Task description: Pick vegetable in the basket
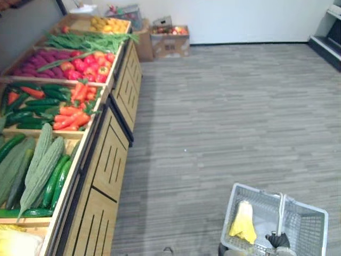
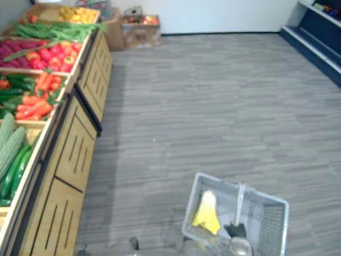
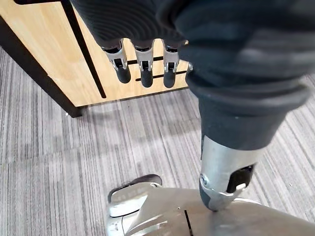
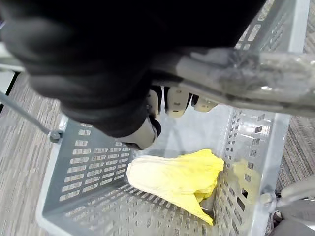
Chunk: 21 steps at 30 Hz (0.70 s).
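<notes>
- The task was judged to be partly done: one vegetable was already lying in the basket (image 1: pixel 306 224), which was seen at the lower right of the head views, hanging above the floor and well apart from the produce.
- The yellow leafy vegetable (image 1: pixel 243 221) was found lying on its side against the basket's mesh wall, with no other produce seen beside it.
- The basket's handle (image 1: pixel 281 210) was gripped by the right hand (image 4: pixel 174 101), whose fingers were curled round the bar.
- The left hand (image 3: pixel 142 69) was held empty, its fingers straight and relaxed, near a lower wooden panel of the display and not over any produce.
- What was left was judged to be a reach to the display by the free hand, a grasp of a further vegetable and its transfer to the basket.
- A grey planked floor (image 1: pixel 224 106) was spread across most of the room, closed off by a white wall (image 1: pixel 240 18) at the top.
- A long wooden display surface (image 1: pixel 109 160) was set along the left edge, divided into compartments.
- Pale bumpy gourds (image 1: pixel 45 160) and cucumbers (image 1: pixel 56 181) were laid in the second-nearest compartment, carrots (image 1: pixel 72 114) in the next, and red vegetables (image 1: pixel 88 64) beyond.
- Cardboard boxes (image 1: pixel 170 42) were stacked at the top centre, beside the far end of the display.
</notes>
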### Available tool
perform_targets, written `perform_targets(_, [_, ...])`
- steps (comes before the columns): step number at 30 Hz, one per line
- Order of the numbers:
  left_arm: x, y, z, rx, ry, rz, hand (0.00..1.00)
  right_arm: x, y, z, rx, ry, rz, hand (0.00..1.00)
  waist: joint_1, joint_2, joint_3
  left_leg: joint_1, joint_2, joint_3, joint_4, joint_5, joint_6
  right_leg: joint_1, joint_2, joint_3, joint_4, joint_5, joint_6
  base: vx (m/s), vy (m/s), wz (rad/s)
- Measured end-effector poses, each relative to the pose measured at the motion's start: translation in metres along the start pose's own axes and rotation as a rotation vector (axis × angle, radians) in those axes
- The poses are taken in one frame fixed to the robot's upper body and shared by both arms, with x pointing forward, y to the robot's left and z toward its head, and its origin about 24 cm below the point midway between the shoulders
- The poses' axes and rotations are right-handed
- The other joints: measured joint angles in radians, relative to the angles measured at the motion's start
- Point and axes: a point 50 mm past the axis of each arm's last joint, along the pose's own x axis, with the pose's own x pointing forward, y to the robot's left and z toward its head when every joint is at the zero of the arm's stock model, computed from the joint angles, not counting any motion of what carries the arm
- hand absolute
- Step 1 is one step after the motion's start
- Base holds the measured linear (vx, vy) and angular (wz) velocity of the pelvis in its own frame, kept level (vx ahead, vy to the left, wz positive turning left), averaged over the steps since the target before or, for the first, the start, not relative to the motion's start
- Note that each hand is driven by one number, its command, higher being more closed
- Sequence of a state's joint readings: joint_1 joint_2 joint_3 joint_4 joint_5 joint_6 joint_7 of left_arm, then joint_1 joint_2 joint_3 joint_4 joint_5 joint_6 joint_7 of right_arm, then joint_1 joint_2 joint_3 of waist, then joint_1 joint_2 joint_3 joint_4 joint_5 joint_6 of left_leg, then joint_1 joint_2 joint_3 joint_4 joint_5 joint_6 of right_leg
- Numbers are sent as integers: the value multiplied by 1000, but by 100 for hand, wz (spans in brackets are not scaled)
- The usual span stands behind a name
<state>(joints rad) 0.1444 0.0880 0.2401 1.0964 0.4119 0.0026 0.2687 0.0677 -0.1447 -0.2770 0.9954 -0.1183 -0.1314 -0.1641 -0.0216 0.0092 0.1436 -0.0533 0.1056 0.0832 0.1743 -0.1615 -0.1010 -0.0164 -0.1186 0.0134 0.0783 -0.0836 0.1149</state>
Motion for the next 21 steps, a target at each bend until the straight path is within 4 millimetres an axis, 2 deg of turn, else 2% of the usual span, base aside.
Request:
perform_targets(3, [0, 0, 2, 6, -6, -3, 0, 1, 1, 5, -8, -14, 5, 100, 3, -10, -6, 9, -41, 26, 4, -12, 33, 4, -41, 15, -21, 1, 11, 186, 185, -13])
perform_targets(5, [0, -1, 2, 7, -7, -4, 0, 3, 2, 9, -10, -25, 10, 100, 9, -2, -7, 17, -57, 50, 11, -32, 47, 2, -58, 29, -25, 5, 32, 142, 119, -27])
perform_targets(8, [1, 0, 3, 1, -12, -5, 0, 4, 3, 11, -7, -26, 23, 100, 22, 10, -11, 29, -61, 75, 53, -83, 62, -1, -62, 42, 6, 0, 40, 165, 121, -32])
perform_targets(9, [0, -1, 3, 1, -13, -11, 0, 4, 2, 11, -4, -26, 25, 100, 23, 10, -9, 39, -59, 77, 72, -104, 74, -14, -65, 45, 66, -17, 61, 132, 103, -25])
perform_targets(10, [0, -1, 4, 2, -14, -14, 0, 4, 2, 11, 0, -28, 22, 100, 23, 10, -8, 42, -60, 78, 80, -113, 78, -29, -66, 47, 114, -28, 63, 83, 92, -12])
perform_targets(11, [0, -3, 5, 9, -22, -21, 0, 5, 0, 14, 12, -35, 13, 100, 23, 15, -6, 58, -62, 86, 92, -126, 88, -77, -68, 50, 239, -41, 62, 88, 121, -10])
perform_targets(12, [0, -3, 6, 20, -33, -24, 0, 6, 0, 19, 30, -51, 6, 100, 25, 10, 4, 83, -73, 99, 91, -134, 99, -147, -76, 52, 407, -40, 60, 95, 152, -7])
perform_targets(13, [1, -1, 6, 24, -36, -22, 0, 7, 1, 21, 39, -59, 4, 100, 26, 1, 11, 99, -85, 100, 90, -139, 107, -178, -88, 51, 493, -37, 55, 93, 135, 6])
perform_targets(14, [1, 2, 4, 27, -32, -16, 0, 7, 2, 26, 62, -74, -5, 100, 25, -3, 26, 131, -99, 101, 91, -161, 125, -232, -112, 39, 642, -23, 24, 63, 90, 15])
perform_targets(15, [1, 2, 4, 20, -28, -16, 0, 7, 3, 27, 76, -78, -8, 100, 27, -13, 29, 152, -104, 100, 92, -176, 136, -256, -117, 28, 723, -38, 2, 129, 94, 13])
perform_targets(16, [1, 2, 1, 16, -19, -14, 0, 6, 6, 29, 83, -88, -3, 100, 28, -16, 29, 180, -102, 97, 89, -192, 145, -279, -101, 4, 781, -66, -24, 121, 57, 3])
perform_targets(17, [1, 2, 0, 15, -15, -14, 0, 6, 7, 31, 83, -92, 2, 100, 28, -16, 29, 186, -98, 95, 86, -198, 147, -291, -86, -12, 796, -84, -22, 166, 38, -3])
perform_targets(18, [0, 1, 0, 6, -12, -16, 0, 6, 11, 34, 91, -101, 10, 100, 28, -14, 30, 199, -89, 94, 78, -209, 147, -324, -48, -46, 798, -116, -24, 133, -1, -2])
perform_targets(20, [1, -4, 10, -22, -22, -29, 0, 6, 13, 39, 114, -120, 11, 100, 26, -4, 41, 222, -67, 84, 64, -230, 140, -372, 17, -121, 716, -130, -39, 263, -30, 8])
perform_targets(21, [1, -7, 15, -28, -31, -35, 0, 7, 12, 41, 121, -125, 6, 100, 25, 2, 44, 231, -60, 78, 57, -235, 135, -378, 31, -137, 672, -130, -40, 372, -62, 31])
